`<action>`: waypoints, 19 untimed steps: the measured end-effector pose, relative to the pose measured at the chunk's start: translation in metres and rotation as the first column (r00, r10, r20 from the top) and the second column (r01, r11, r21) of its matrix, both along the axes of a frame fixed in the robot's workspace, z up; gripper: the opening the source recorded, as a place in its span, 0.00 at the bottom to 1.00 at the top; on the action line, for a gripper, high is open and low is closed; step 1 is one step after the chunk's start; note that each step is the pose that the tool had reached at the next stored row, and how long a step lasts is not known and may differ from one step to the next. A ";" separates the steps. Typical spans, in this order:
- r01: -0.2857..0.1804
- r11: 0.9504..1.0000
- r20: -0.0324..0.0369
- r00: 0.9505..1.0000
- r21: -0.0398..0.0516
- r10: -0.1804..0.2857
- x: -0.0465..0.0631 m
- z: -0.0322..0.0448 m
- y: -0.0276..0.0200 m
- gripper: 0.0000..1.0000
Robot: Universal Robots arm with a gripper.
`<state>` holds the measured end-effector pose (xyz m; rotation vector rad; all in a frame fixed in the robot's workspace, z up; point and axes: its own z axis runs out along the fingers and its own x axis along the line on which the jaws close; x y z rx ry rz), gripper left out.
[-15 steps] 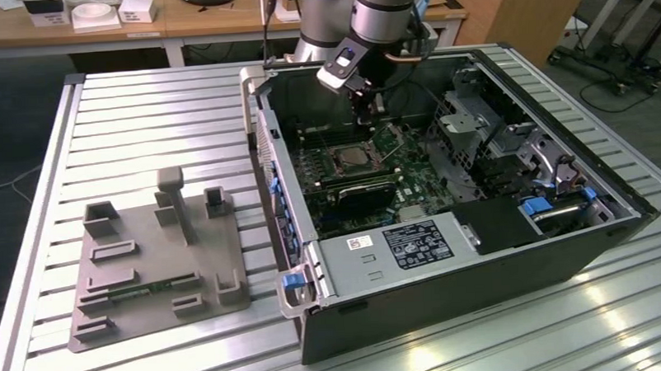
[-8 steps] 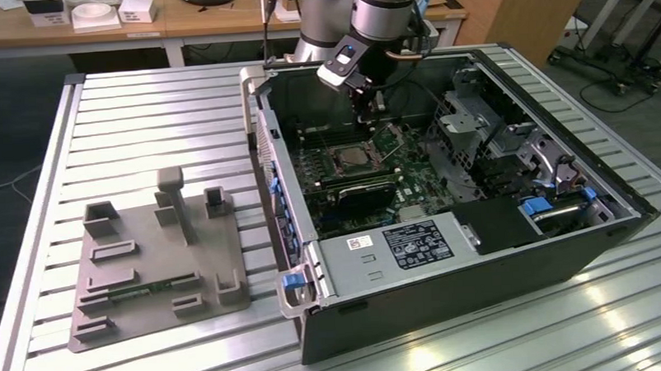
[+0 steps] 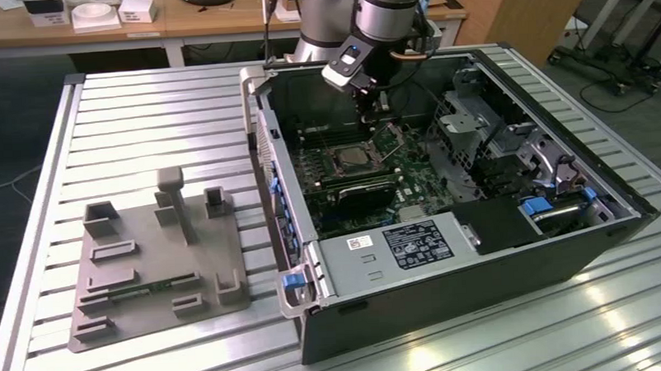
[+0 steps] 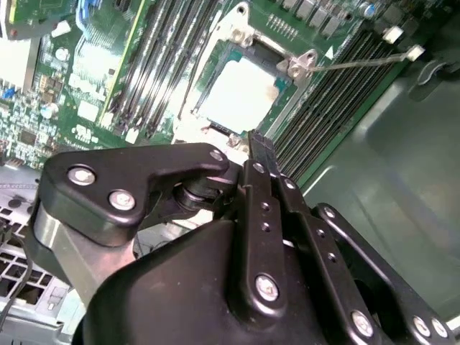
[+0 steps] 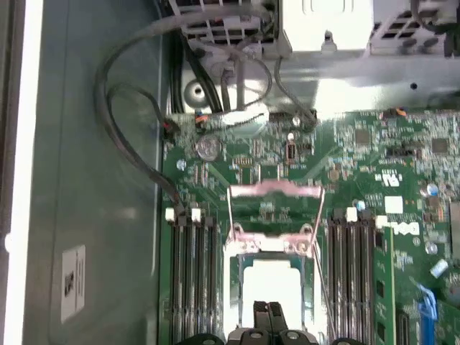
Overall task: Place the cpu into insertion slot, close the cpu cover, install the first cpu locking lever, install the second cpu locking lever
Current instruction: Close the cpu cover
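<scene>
The big computer case point(image 3: 455, 268) lies open, and the arm reaches in over the green board point(image 3: 419, 182). The gripper point(image 5: 268, 316) hangs just above the insertion slot point(image 4: 248, 47), jaws together, holding nothing. The cpu cover point(image 5: 273, 208) stands up at the slot's right edge. The cpu point(image 4: 241, 93) sits in the slot. A crooked push could make the tips slip off the cover and scratch the chip.
</scene>
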<state>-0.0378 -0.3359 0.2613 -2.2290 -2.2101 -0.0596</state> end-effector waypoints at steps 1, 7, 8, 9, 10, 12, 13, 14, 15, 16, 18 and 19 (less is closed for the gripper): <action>0.000 1.000 0.000 1.000 0.000 0.000 0.001 -0.0002 0.0000 0.11; 0.000 1.000 0.000 1.000 0.000 0.000 0.003 0.0011 0.0000 0.11; 0.000 1.000 0.000 1.000 0.000 0.000 0.003 0.0026 0.0000 0.11; 0.000 1.000 0.000 1.000 0.000 0.000 0.003 0.0043 0.0000 0.11; 0.000 1.000 0.000 1.000 0.000 0.000 0.003 0.0057 0.0000 0.11; 0.000 1.000 0.000 1.000 0.000 0.000 0.003 0.0068 0.0000 0.11; 0.000 1.000 0.000 1.000 0.000 0.000 0.003 0.0069 0.0000 0.11; 0.000 1.000 0.000 1.000 0.000 0.000 0.003 0.0070 0.0000 0.11; 0.000 1.000 0.000 1.000 0.000 0.000 0.003 0.0072 0.0000 0.11; 0.000 1.000 0.000 1.000 0.000 0.000 0.003 0.0073 0.0000 0.11; 0.000 1.000 0.000 1.000 0.000 0.000 0.004 0.0073 0.0000 0.11; 0.000 1.000 0.000 1.000 0.000 0.000 0.006 0.0072 0.0000 0.11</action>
